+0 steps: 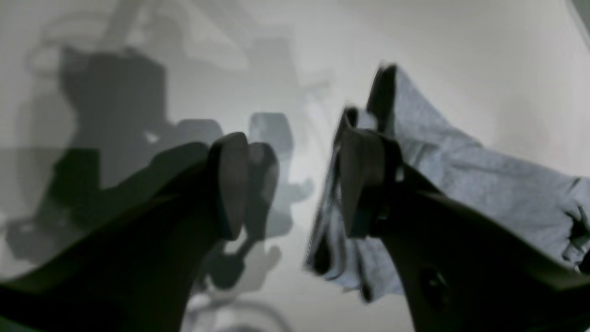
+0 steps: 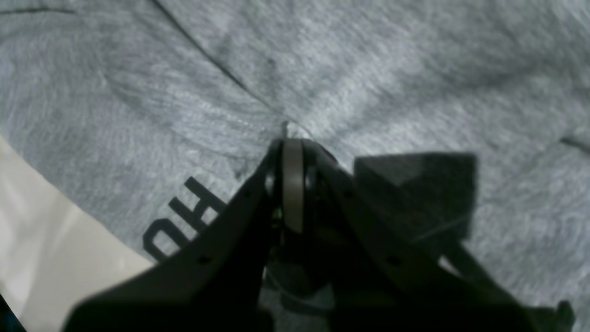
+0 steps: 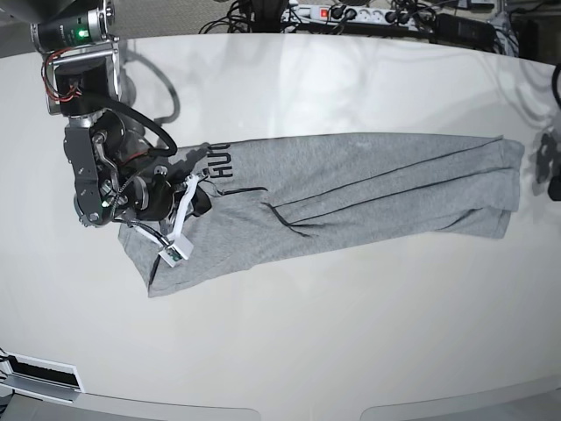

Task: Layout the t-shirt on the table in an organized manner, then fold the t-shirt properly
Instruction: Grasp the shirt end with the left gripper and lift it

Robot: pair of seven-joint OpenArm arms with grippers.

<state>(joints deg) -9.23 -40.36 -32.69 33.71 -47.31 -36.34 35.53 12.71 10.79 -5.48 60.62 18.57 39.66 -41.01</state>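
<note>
In the middle of the table (image 3: 351, 342), the grey t-shirt (image 3: 377, 180) lies bunched in a long creased strip running from the left side towards the right. On its left part, the right gripper (image 2: 295, 143) has its fingers pressed together, seemingly pinching a crease of cloth, though dark there. The left gripper (image 1: 292, 184) spreads its fingers near the strip's right end. Cables (image 3: 232, 19) sit along the far edge
</note>
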